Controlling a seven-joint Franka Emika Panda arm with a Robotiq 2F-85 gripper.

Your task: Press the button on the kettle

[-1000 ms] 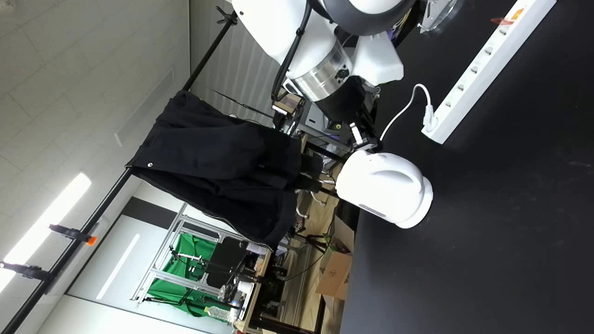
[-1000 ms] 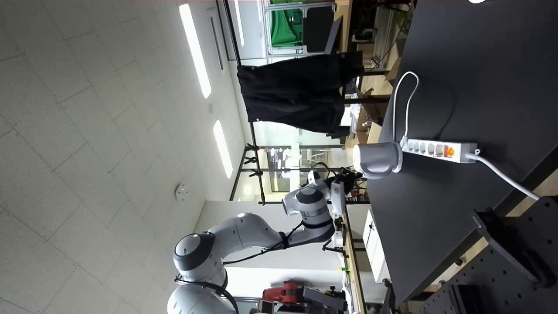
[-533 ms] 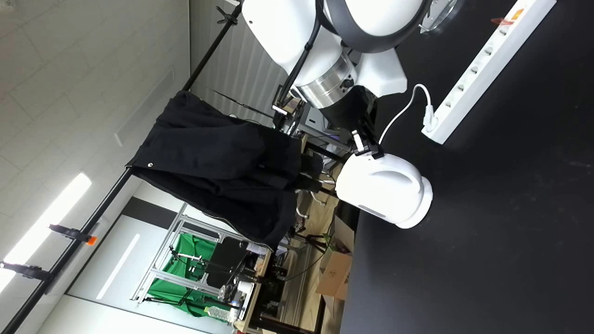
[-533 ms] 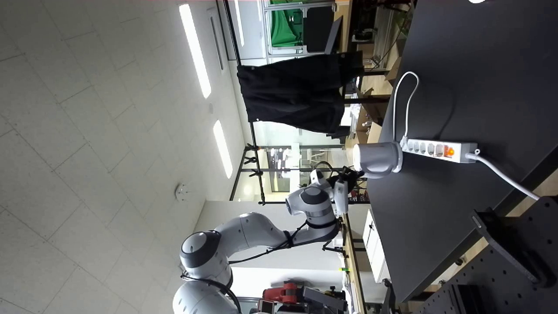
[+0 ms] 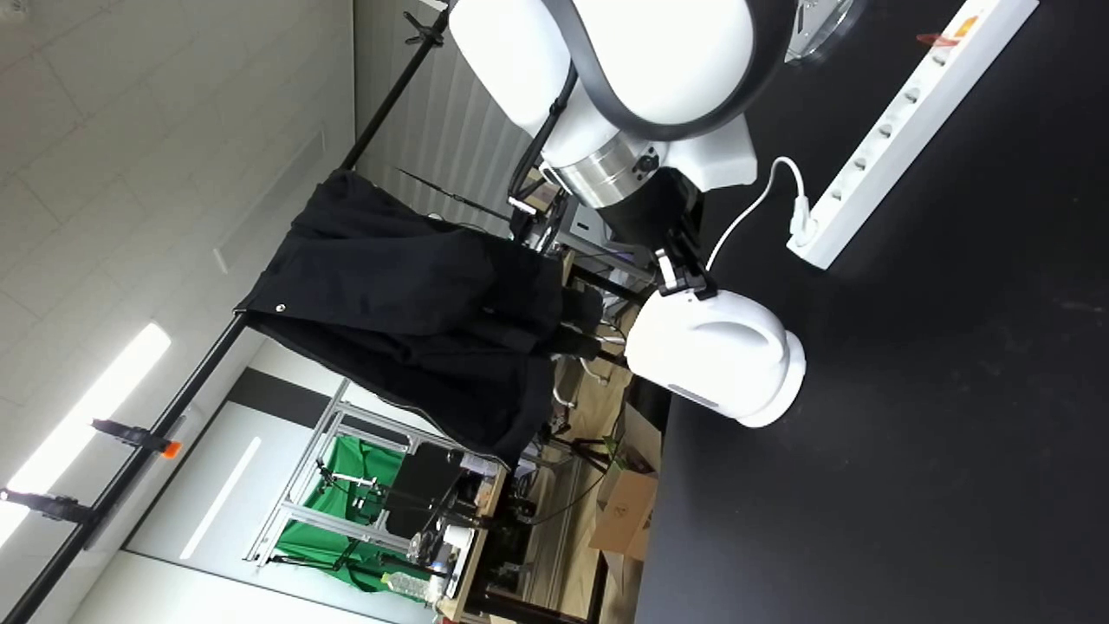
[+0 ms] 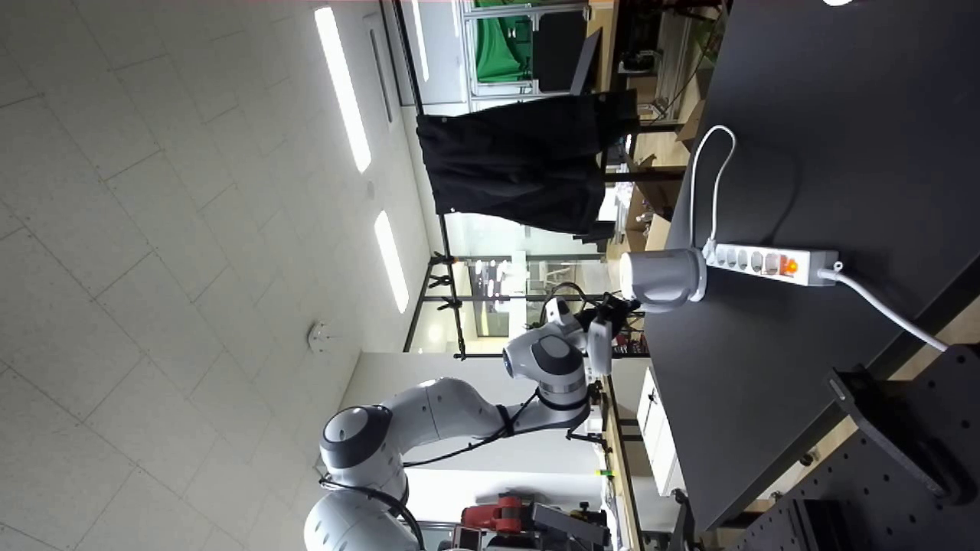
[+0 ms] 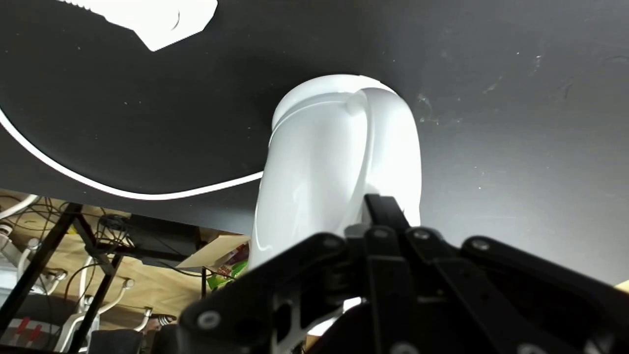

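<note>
"How much room has the kettle (image 5: 706,360) got?"

"In an exterior view it stands on its base near one edge of the black table (image 5: 866,485), with broad tabletop running away from that edge. The gripper (image 5: 691,290) is right at its top; the power strip (image 5: 910,139) lies apart."

"In an exterior view, that orange switch (image 6: 789,265) glows near the strip's end, a thick cable (image 6: 882,305) crossing another edge. What's everything made of?"

"Wrist view: smooth, glossy white plastic, rounded, with a bowed handle (image 7: 395,147); a thin cord (image 7: 157,196) curves over dull, scuffed black."

"Pincer?"

"Clenched, its fingers (image 7: 376,211) pressed together in front of the handle's upper end. Whether they touch the kettle, I can't tell."
</note>
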